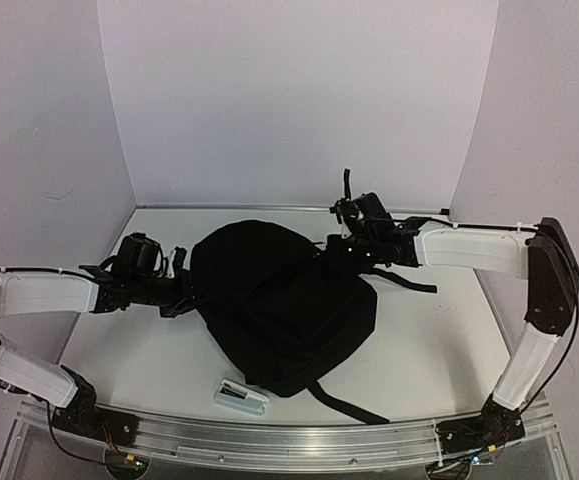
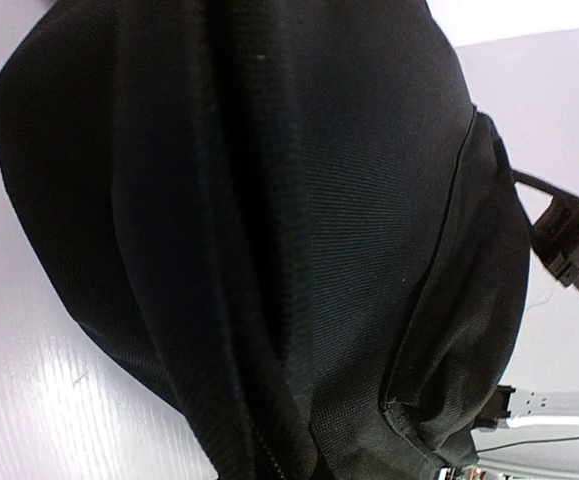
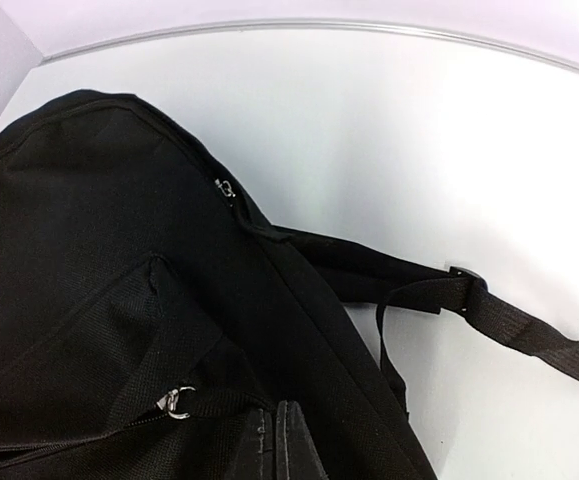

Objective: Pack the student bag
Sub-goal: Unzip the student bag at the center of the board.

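Table (image 1: pixel 429 350): student bag (image 1: pixel 279 300) beside left hand (image 1: pixel 187 292)

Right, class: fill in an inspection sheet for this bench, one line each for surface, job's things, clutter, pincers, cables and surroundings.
Surface: white table, smooth.
Job's things: black student bag lying mid-table, one strap trailing toward the near edge.
Clutter: small flat object beside the bag's near end.
Pincers: left pincer at the bag's left side, right pincer at its far right. Both are shut; whether either pinches fabric cannot be told.
Cables: black cable along the right arm, loose wires at the left base.
Surroundings: plain white walls; nothing else seen.
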Robot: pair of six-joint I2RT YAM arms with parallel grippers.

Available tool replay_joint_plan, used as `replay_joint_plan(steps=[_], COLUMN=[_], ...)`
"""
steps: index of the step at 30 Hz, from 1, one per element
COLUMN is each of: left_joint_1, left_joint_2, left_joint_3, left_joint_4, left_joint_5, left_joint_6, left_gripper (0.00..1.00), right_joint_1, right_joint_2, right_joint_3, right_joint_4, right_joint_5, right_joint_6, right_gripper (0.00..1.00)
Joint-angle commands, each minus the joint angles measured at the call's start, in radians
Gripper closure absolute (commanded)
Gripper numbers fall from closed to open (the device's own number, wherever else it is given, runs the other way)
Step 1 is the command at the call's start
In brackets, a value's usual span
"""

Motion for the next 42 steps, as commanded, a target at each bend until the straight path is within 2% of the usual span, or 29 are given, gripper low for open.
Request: replay_joint_plan(steps=[1,2,4,5,6,7,9,13,16,19,24,31,34,36,39,41,42], left_joint_1=[-0.040,-0.066,-0.071,-0.071,-0.071,-0.072,-0.080,-0.105,-0.141,-0.201,-0.280,-0.308,-0.316,-0.321,-0.322,-0.323,-0.323], left_joint_2=[0.017,0.022,-0.001,-0.016,-0.021,-0.053,-0.073,-0.036,0.033,0.151,0.310,0.454,0.488,0.497,0.482,0.470,0.469], left_joint_3=[0.062,0.091,0.119,0.128,0.134,0.174,0.242,0.368,0.444,0.551,0.698,0.806,0.840,0.850,0.839,0.825,0.820], left_joint_4=[-0.150,-0.186,-0.223,-0.241,-0.248,-0.303,-0.382,-0.434,-0.428,-0.450,-0.481,-0.502,-0.540,-0.563,-0.554,-0.544,-0.547], left_joint_5=[0.045,0.026,-0.027,-0.047,-0.056,-0.123,-0.213,-0.216,-0.158,-0.136,-0.157,-0.126,-0.199,-0.311,-0.358,-0.383,-0.402], left_joint_6=[0.104,0.128,0.140,0.147,0.150,0.179,0.224,0.323,0.384,0.440,0.518,0.586,0.590,0.567,0.552,0.546,0.543], left_gripper=[0.98,0.91,0.76,0.64,0.60,0.41,0.30,0.22,0.20,0.20,0.15,0.12,0.12,0.17,0.22,0.30,0.38], right_joint_1=[-0.069,-0.069,-0.069,-0.069,-0.069,-0.069,-0.069,-0.069,-0.069,-0.068,-0.069,-0.069,-0.069,-0.069,-0.069,-0.069,-0.069], right_joint_2=[-0.014,-0.030,-0.082,-0.102,-0.112,-0.170,-0.234,-0.323,-0.377,-0.426,-0.508,-0.593,-0.577,-0.539,-0.478,-0.429,-0.392], right_joint_3=[0.067,0.073,0.053,0.044,0.031,-0.002,-0.053,-0.149,-0.213,-0.303,-0.415,-0.600,-0.641,-0.652,-0.651,-0.651,-0.650], right_joint_4=[0.004,0.003,0.001,-0.004,-0.007,-0.026,-0.055,-0.118,-0.140,-0.140,-0.135,0.049,0.137,0.194,0.247,0.289,0.313], right_joint_5=[-0.047,-0.097,-0.143,-0.162,-0.166,-0.168,-0.178,-0.171,-0.152,-0.177,-0.202,-0.337,-0.376,-0.406,-0.430,-0.448,-0.455], right_joint_6=[-0.045,-0.041,-0.024,-0.014,-0.011,0.009,0.039,0.132,0.188,0.247,0.323,0.453,0.478,0.486,0.484,0.481,0.481], right_gripper=[1.00,1.00,0.69,0.54,0.51,0.34,0.26,0.21,0.17,0.06,0.07,0.10,0.10,0.12,0.14,0.16,0.18])
